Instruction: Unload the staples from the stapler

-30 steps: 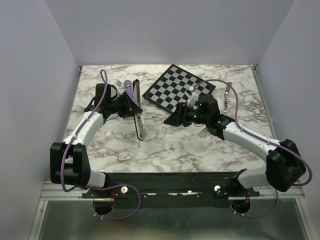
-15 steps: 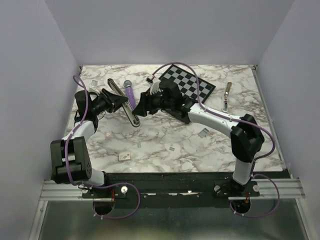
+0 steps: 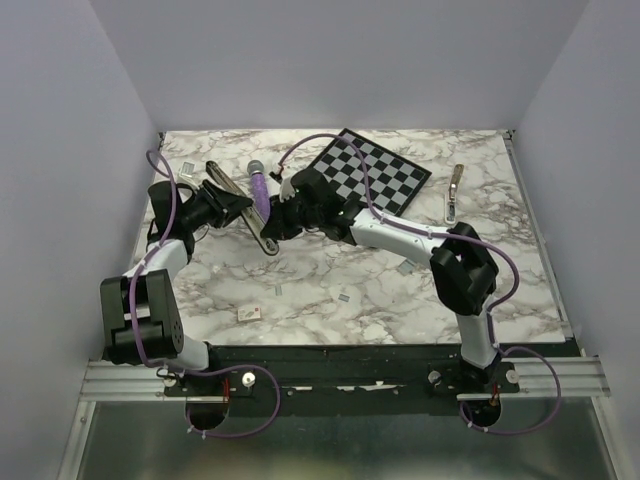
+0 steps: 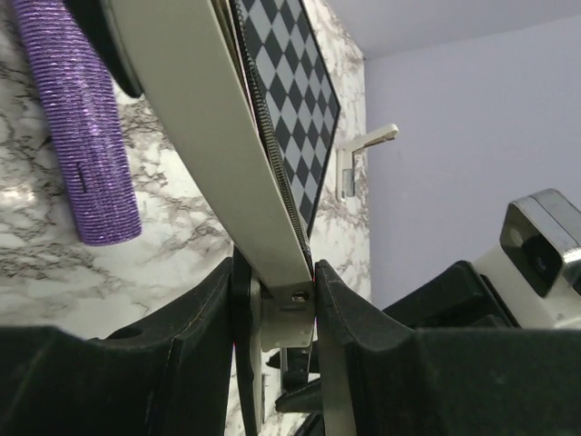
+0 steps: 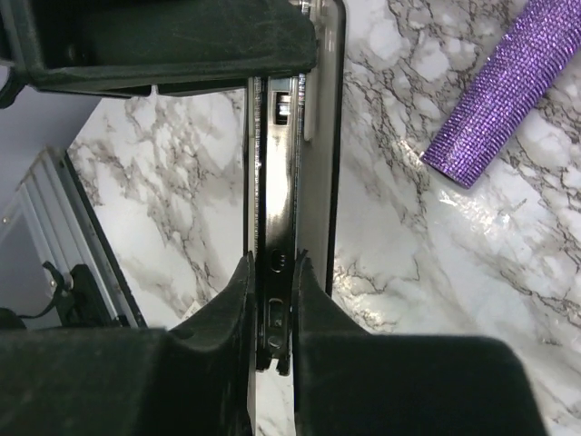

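Note:
The stapler (image 3: 262, 232), slim, black and silver, hangs at an angle over the back left of the table. My left gripper (image 3: 240, 208) is shut on its middle. In the left wrist view the black fingers (image 4: 204, 318) clamp the silver body (image 4: 204, 127) from both sides. My right gripper (image 3: 274, 226) is shut on the stapler's near end. Seen from the right wrist, both pads (image 5: 238, 291) press the narrow dark metal rail (image 5: 274, 182) of the stapler. The staples are hidden.
A purple cylinder (image 3: 259, 184) lies just behind the stapler, also seen as the purple cylinder (image 5: 499, 100). A checkerboard (image 3: 385, 180) lies at the back centre. A pale metal bar (image 3: 455, 192) lies back right. Small metal bits (image 3: 246, 313) dot the marble front.
My right arm has swung left across the table to the stapler, and its jaws have closed on the near end. My left gripper carried the stapler a little left, and is still moving.

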